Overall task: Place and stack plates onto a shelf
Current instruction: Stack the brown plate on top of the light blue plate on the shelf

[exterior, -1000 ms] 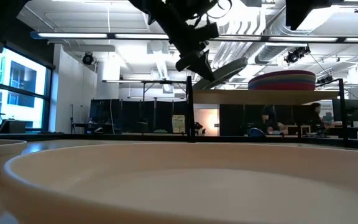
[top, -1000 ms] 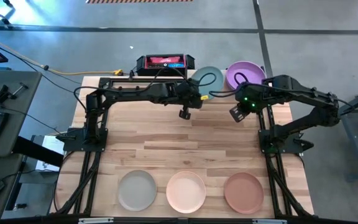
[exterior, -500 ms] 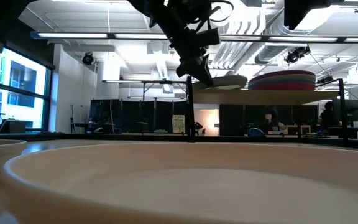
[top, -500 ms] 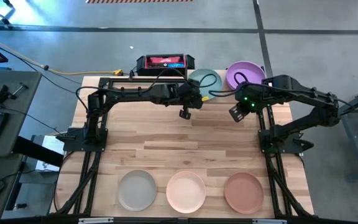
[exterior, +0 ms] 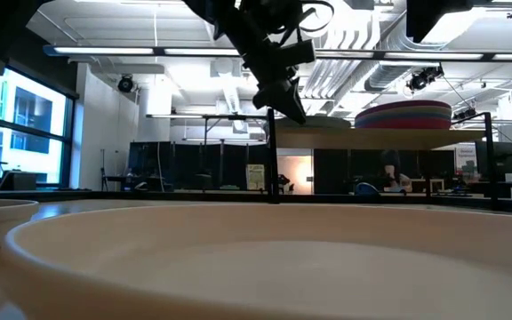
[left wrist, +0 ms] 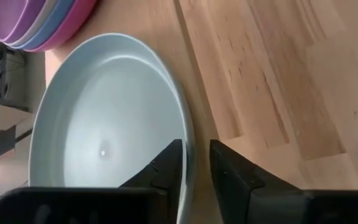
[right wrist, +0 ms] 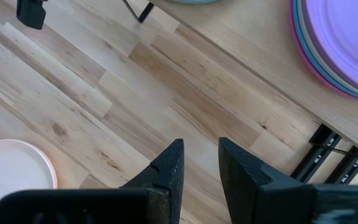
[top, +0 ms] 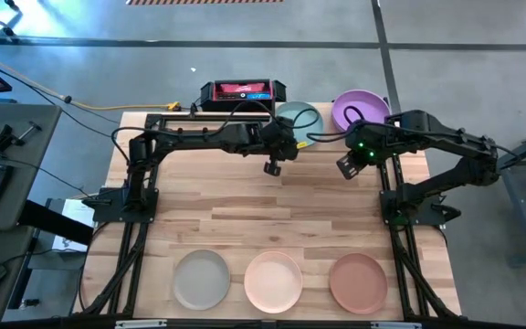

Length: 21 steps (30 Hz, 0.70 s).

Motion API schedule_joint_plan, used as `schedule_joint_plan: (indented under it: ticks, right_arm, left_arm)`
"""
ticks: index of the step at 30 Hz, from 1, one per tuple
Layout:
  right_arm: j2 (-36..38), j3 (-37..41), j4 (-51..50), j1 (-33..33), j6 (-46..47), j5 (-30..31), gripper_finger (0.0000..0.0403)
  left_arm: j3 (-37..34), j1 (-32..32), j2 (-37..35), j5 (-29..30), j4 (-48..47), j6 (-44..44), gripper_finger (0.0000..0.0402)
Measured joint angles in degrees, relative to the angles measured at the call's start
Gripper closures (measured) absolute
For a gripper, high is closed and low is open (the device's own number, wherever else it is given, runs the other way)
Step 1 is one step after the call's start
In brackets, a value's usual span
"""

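The pale teal plate [top: 299,116] lies flat on the left half of the shelf [top: 322,137], beside a stack topped by the purple plate [top: 362,109]. My left gripper [top: 275,153] is at the teal plate's near rim and opening; the left wrist view shows the plate [left wrist: 104,137] and the stack's edges [left wrist: 48,25]. In the low view the gripper [exterior: 280,96] sits just above the shelf board [exterior: 380,136]. My right gripper [top: 346,165] hovers open over the table, near the shelf's front. Grey-beige [top: 201,279], peach [top: 273,280] and terracotta [top: 358,281] plates rest along the near edge. My left gripper is letting go of the pale teal plate at its near rim [left wrist: 188,134], one finger [left wrist: 163,171] inside the bowl and the other [left wrist: 232,177] outside. The fingers slant down from the table's near-left side. The plate sits level with its base on the shelf.
The shelf stands on thin black posts [right wrist: 140,10] at the table's far edge, with a red-and-black box [top: 242,90] behind it. Bare wood tabletop [top: 272,215] lies between the shelf and the near plates. The peach plate [exterior: 256,258] fills the low view's foreground.
My left gripper has lowered the pale teal plate onto the shelf. A second ago the plate was tilted, its far edge raised above the board. It then came down level and now lies flat beside the stack. The right arm has kept still.
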<state>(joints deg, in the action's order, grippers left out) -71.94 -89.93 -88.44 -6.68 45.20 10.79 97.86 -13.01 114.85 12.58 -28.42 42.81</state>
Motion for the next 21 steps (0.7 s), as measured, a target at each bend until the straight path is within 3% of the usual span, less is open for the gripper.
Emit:
schedule_joint_plan:
  ticks: [9, 21]
  right_arm:
    - [0.00, 0.00, -0.01, -0.01, -0.01, -0.13, 0.0325]
    - [0.02, 0.00, -0.02, -0.02, -2.38, -5.77, 0.0325]
  left_arm:
    - [0.00, 0.11, -0.21, 1.95, -0.08, -3.72, 0.0298]
    - [0.00, 0.96, -4.75, 3.54, 1.37, -5.80, 0.0295]
